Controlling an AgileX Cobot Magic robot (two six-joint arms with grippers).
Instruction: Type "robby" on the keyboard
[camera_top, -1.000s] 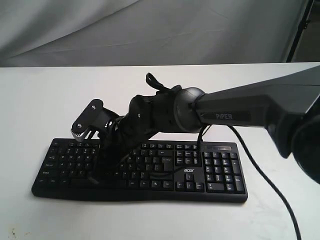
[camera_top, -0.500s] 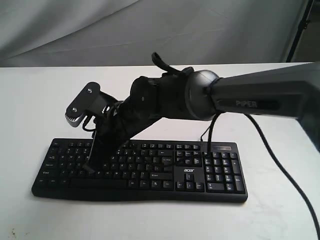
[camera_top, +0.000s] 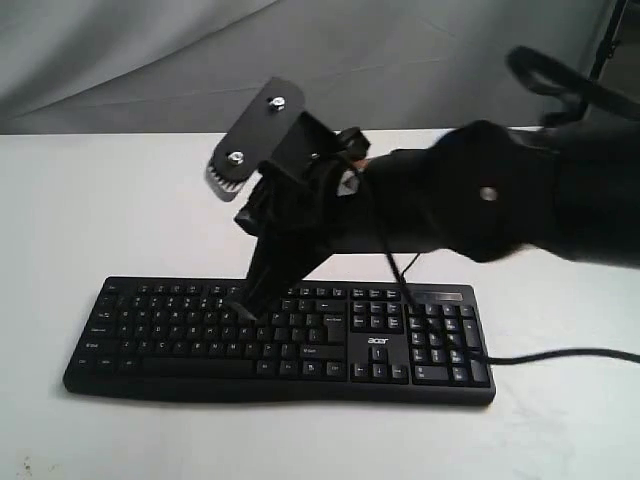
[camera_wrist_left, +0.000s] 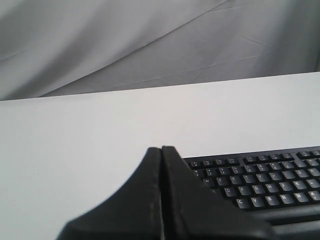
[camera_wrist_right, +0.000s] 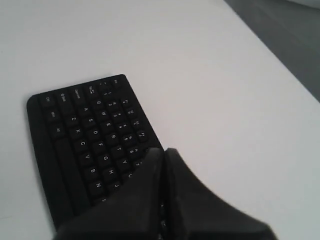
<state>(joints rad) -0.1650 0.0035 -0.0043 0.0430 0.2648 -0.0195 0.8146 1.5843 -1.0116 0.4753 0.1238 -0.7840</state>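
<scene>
The keyboard (camera_top: 280, 345) is faced from its front, slightly raised, by the exterior camera. Its letter-key end is shared by both wrist views: left low, right steeply above.

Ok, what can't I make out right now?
- Key under the right gripper: its own shut jaws cover it, exterior and right wrist views.
- Key legends: too small or blurred in the exterior view.
- The left gripper: outside the exterior view; only its shut jaws show, left wrist view.
</scene>
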